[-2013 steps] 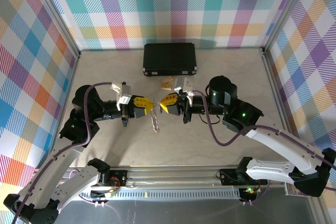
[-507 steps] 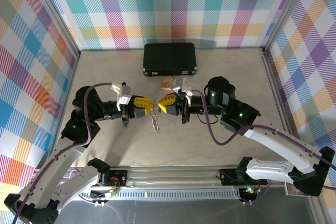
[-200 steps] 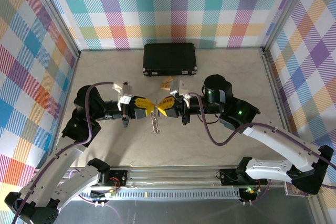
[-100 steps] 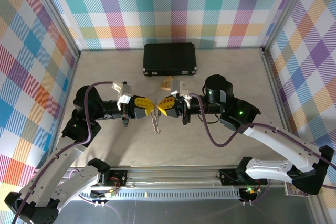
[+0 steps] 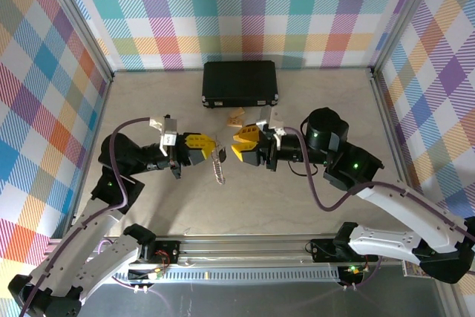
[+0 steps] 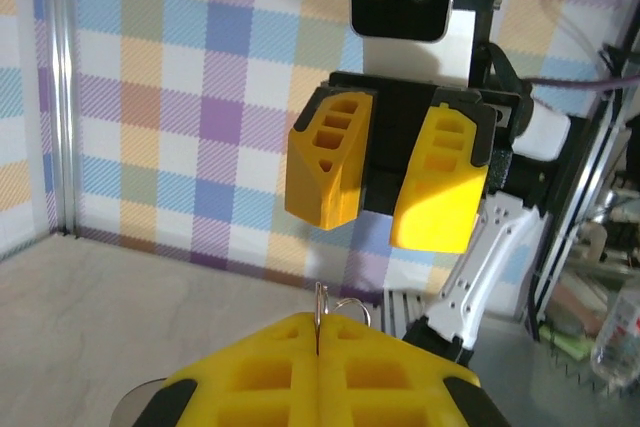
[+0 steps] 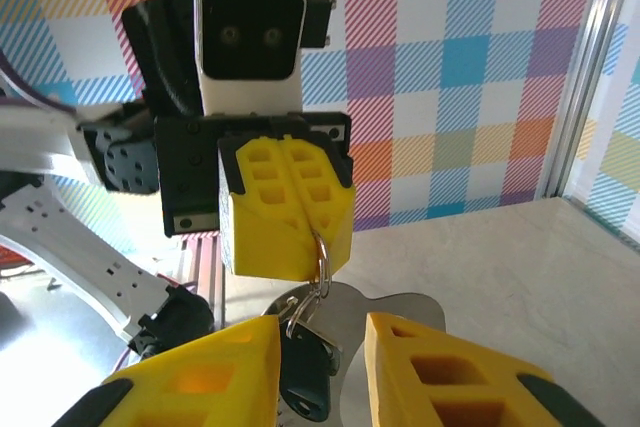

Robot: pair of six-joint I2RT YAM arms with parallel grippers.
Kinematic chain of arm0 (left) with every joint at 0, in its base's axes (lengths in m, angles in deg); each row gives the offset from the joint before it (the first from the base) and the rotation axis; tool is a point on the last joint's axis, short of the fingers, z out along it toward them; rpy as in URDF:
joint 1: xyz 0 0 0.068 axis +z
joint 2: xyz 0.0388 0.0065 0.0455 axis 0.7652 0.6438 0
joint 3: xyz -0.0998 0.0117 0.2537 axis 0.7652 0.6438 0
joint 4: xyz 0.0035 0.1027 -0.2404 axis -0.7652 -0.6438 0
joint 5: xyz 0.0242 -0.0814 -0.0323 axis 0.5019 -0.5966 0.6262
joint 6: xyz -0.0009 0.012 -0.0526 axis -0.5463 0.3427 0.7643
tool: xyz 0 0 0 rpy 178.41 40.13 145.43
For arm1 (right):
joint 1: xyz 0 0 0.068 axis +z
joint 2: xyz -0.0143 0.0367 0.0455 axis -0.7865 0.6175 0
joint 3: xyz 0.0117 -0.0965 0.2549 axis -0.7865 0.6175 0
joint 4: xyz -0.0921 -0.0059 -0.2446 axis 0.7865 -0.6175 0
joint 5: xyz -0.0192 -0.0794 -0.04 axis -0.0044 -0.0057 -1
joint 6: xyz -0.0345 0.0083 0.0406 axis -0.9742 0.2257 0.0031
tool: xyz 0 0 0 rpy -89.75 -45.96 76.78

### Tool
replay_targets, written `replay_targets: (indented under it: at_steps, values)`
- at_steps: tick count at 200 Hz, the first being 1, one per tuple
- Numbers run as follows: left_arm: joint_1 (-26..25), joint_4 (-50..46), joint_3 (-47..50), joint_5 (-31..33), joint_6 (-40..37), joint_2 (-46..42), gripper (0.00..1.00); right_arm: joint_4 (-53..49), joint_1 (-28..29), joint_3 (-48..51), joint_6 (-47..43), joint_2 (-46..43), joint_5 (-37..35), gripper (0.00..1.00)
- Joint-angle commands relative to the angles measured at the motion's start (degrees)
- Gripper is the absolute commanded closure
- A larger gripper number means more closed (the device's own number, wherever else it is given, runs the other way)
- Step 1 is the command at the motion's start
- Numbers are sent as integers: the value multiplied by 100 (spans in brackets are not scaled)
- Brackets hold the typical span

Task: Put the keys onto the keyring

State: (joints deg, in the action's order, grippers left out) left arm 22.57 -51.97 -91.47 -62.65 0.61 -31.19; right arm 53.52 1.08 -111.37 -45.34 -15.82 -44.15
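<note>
Between the two arms, above the pale counter, the silver metal keyring hangs edge-on in the overhead view, so its shape is hard to read there. On the left wrist camera only a short bit of it pokes above the yellow fingers, which hide most of the rest. The left end effector is clamped tight on the keyring's top. On the right wrist camera the small black oblong key dangles beside the keyring's flat part, its lower end just inside the frame edge. The right end effector faces them, fingers parted and gripping nothing. The key shows in the gap; whether it touches a finger is unclear.
</note>
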Motion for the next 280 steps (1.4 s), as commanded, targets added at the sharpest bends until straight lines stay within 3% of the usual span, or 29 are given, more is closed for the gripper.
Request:
replay_targets:
  at_steps: [1, 101, 193, 280]
  values:
    - [-74, 1456, 222, 322, 730, -74, 100, 35, -106, -348, 447, 129, -34, 70]
    - [-340, 1768, 194, 374, 815, 23, 100, -228, -303, -961, 772, 779, 1237, 60]
    - [-394, 1804, 90, 194, 882, 214, 100, -198, -303, -785, 634, 692, 1247, 72]
    - [-415, 1629, -2, -238, 973, 185, 100, -302, -386, -646, 773, 452, 918, 52]
